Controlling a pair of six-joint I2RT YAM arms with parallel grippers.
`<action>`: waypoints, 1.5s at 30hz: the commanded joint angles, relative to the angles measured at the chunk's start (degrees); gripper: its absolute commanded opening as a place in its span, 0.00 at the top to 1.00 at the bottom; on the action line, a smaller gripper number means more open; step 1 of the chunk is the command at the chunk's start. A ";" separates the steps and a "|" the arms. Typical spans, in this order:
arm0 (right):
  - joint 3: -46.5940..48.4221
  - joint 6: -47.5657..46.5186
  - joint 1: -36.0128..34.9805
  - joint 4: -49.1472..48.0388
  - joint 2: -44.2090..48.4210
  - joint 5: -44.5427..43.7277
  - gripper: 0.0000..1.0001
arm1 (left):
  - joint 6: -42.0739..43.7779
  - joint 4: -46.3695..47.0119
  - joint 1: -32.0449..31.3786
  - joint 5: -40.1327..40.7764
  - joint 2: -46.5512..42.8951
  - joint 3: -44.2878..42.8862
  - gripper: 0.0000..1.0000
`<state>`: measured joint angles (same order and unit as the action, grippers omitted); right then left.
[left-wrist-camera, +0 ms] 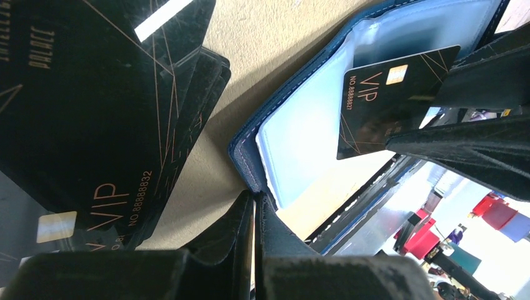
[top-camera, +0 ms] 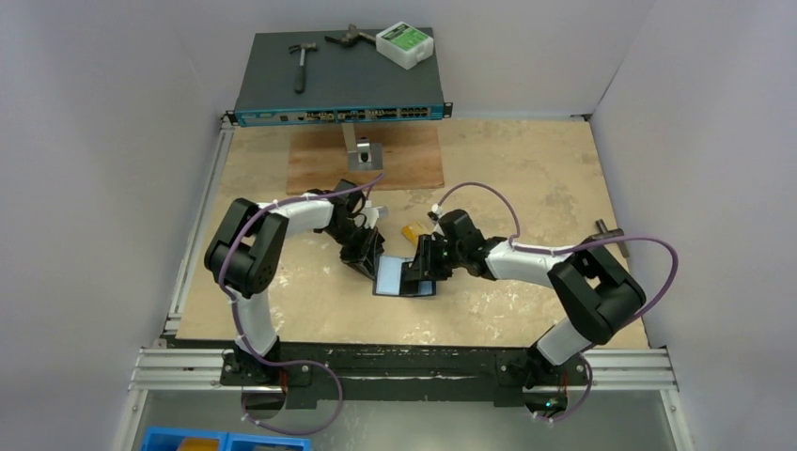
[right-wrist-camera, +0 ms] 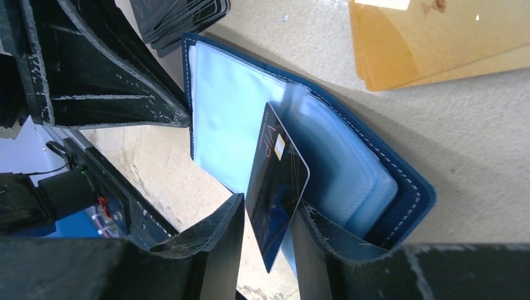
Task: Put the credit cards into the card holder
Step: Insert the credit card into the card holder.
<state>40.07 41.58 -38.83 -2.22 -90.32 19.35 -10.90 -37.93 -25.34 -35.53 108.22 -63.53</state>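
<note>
Sitting at the near edge below the arm bases, a blue bin (top-camera: 183, 440) shows only its rim. Farther in, both arms bend toward the middle of the table (top-camera: 526, 178), where the holder (right-wrist-camera: 409, 187) lies open with its pale blue sleeves facing up.

The left claw (left-wrist-camera: 255, 199) is closed to a sliver on the holder's near corner, pinching the navy cover. Just beside it lies a fanned stack of black cards (left-wrist-camera: 94, 112) marked VIP.

The right claw (right-wrist-camera: 270, 206) is closing on one black card (right-wrist-camera: 278, 181) between its fingers. That card stands on edge over the sleeves, its far end at their fold. Whether it has entered a sleeve, I cannot tell.

Beyond the holder and apart from it, the orange cards (right-wrist-camera: 437, 44) lie flat in a small overlapping pile.

Farther back is a wooden board (top-camera: 320, 164). Behind that, a dark switch (top-camera: 338, 89) carries a hammer (top-camera: 300, 64) and a white box (top-camera: 404, 44) with a green label.
</note>
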 commanded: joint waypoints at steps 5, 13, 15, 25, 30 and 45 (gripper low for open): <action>-3.45 0.97 2.65 -1.46 1.38 3.17 0.83 | 1.66 -0.15 0.24 1.60 -2.15 -0.11 1.00; -4.11 1.59 3.14 -2.06 2.56 3.14 1.00 | 1.84 -0.27 0.29 1.85 -2.40 -0.23 1.00; -4.44 1.91 3.18 -2.22 2.92 2.67 1.00 | 1.92 -0.42 0.25 1.81 -2.60 -0.36 1.00; -8.53 6.48 3.26 -7.64 4.63 -0.02 1.00 | 2.28 -0.24 -0.55 1.75 -2.76 -0.24 1.00; -11.03 9.65 3.48 -12.87 6.93 -0.77 1.00 | 2.37 -0.28 -1.06 2.19 -2.58 -0.38 1.00; -15.46 12.65 6.09 -21.80 9.21 -0.69 1.00 | 2.49 -0.48 -1.10 2.46 -2.93 -0.37 1.00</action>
<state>24.93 52.73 -32.93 -18.79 -80.36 20.43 -9.82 -38.37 -26.33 -33.98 107.74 -63.53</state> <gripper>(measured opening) 0.005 0.009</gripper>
